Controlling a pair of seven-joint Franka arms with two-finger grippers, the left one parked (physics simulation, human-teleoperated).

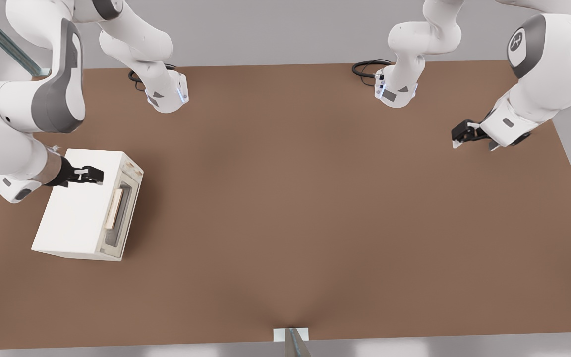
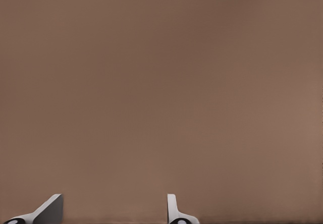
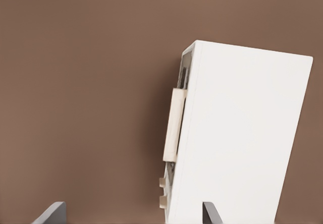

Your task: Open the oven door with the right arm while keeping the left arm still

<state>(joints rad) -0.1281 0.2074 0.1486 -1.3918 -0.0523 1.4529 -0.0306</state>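
The oven (image 1: 75, 208) is sitting on the brown desk (image 1: 315, 223) toward the front view's left, turned a little askew, with its plain white top facing up. The oven door (image 1: 123, 213) is facing the front view's right; it is lying flush against the box, shut, with a dark window and a pale bar handle (image 1: 113, 210) running along its upper part. In the right wrist view the same door (image 3: 182, 77) is showing as a thin edge along the side of the white top, the handle (image 3: 174, 124) is standing out from it, and two small pale knobs (image 3: 162, 191) are sitting past the handle's end. The right arm (image 1: 13, 124) is reaching in from the front view's left edge, and its pincer (image 1: 89, 174) is hanging above the oven's top near the far corner, pointing toward the door side and stopping short of the handle. The two fingers (image 3: 50, 215) are standing well spread in the right wrist view, with nothing between them; one is hanging over bare desk and the other over the white top. A coiled black cable (image 1: 367, 67) is lying by an arm base at the far edge of the desk.
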